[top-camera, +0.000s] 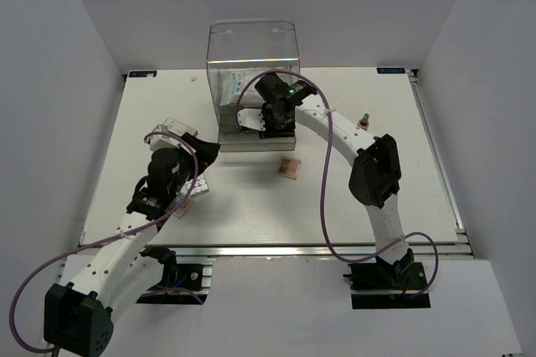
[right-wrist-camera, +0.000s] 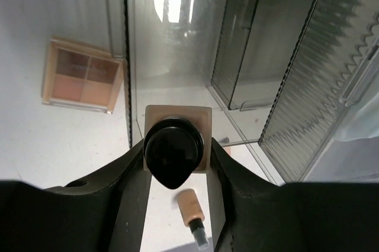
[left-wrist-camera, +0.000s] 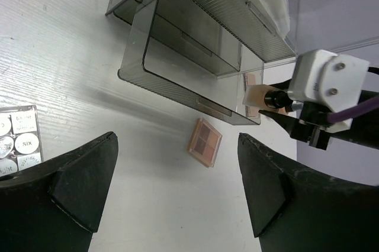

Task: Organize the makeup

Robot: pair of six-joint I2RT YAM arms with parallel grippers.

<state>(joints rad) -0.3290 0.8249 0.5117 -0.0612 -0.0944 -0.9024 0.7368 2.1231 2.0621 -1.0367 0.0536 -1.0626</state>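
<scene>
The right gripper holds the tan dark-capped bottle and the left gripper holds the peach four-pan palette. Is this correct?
No. The left gripper is open and empty: the left wrist view shows the peach four-pan palette lying on the table. The rest is right.

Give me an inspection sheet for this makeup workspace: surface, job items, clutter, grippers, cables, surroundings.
Surface: white table, no spills seen.
Job's things: tan dark-capped bottle held at a pulled-out drawer; peach palette loose mid-table; white palette of round pans under the left arm; second bottle on the table, right side.
Clutter: clear acrylic drawer box, one drawer pulled out.
Grippers: left gripper open, empty; right gripper shut on the tan dark-capped bottle.
Cables: purple cables looping off both arms.
Surroundings: white walls on three sides.
</scene>
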